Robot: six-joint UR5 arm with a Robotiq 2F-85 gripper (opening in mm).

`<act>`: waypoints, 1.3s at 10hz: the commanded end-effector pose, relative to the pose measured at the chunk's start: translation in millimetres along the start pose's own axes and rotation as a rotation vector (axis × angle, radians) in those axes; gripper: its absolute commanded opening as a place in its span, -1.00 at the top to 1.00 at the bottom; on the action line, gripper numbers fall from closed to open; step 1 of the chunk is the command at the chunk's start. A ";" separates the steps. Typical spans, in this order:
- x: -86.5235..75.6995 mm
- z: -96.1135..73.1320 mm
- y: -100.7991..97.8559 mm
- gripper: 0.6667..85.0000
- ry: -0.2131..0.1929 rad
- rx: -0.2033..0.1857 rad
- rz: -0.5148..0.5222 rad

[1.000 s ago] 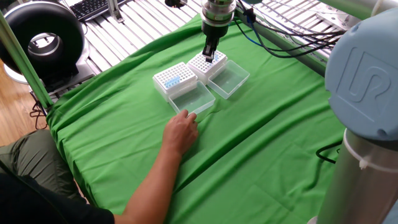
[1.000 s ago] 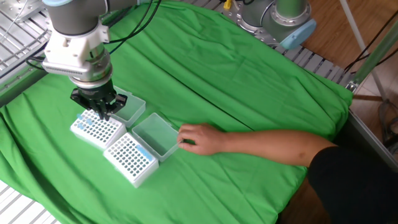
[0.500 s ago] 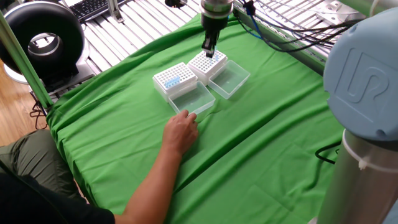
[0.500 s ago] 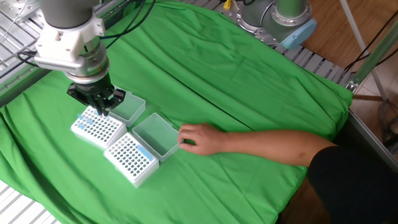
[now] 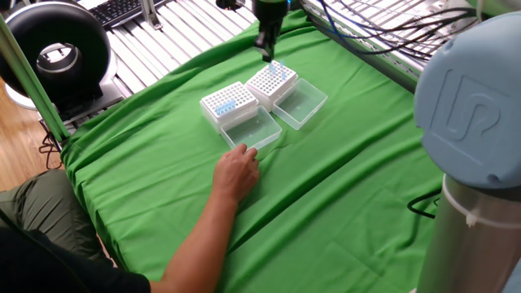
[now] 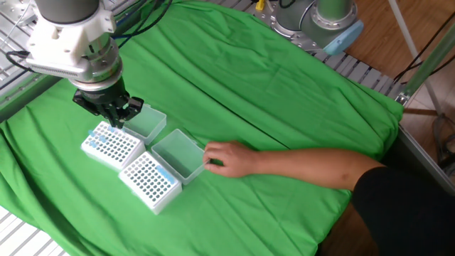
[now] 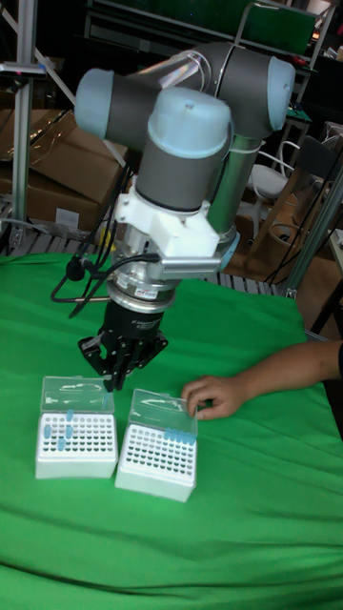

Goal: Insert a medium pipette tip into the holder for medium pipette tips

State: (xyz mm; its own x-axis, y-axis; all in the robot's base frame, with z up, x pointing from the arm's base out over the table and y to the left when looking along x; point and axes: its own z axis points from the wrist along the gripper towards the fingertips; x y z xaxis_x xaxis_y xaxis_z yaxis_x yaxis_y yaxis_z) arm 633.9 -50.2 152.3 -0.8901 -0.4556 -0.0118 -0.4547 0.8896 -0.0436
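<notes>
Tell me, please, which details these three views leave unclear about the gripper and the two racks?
- Gripper: fingers nearly shut; whether holding a tip unclear.
- Rack beneath it: hole count and tip size too small.
- Second rack's lid: near edge hidden by the person's hand.

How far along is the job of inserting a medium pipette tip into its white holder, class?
Likely not yet done, though blue tips stand in the white grid-topped rack with a clear open lid. In hand: the gripper hangs above that rack, apart from it; whether it holds a tip cannot be told. Left: likely inserting a tip into its holder.
</notes>
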 end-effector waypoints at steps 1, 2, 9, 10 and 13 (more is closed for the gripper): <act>-27.5 -12.1 24.7 0.78 -0.034 -0.033 0.048; -36.1 -6.8 34.3 0.78 -0.040 -0.035 0.059; -53.3 16.6 69.5 0.79 -0.030 -0.028 0.086; -53.8 17.3 70.2 0.79 -0.031 -0.028 0.089; -52.9 24.4 69.9 0.79 -0.048 -0.029 0.093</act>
State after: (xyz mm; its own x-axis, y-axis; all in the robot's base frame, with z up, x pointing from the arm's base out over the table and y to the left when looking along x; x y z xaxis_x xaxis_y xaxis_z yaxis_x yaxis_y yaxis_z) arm 649.7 30.3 130.2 -0.9233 -0.3813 -0.0461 -0.3806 0.9244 -0.0235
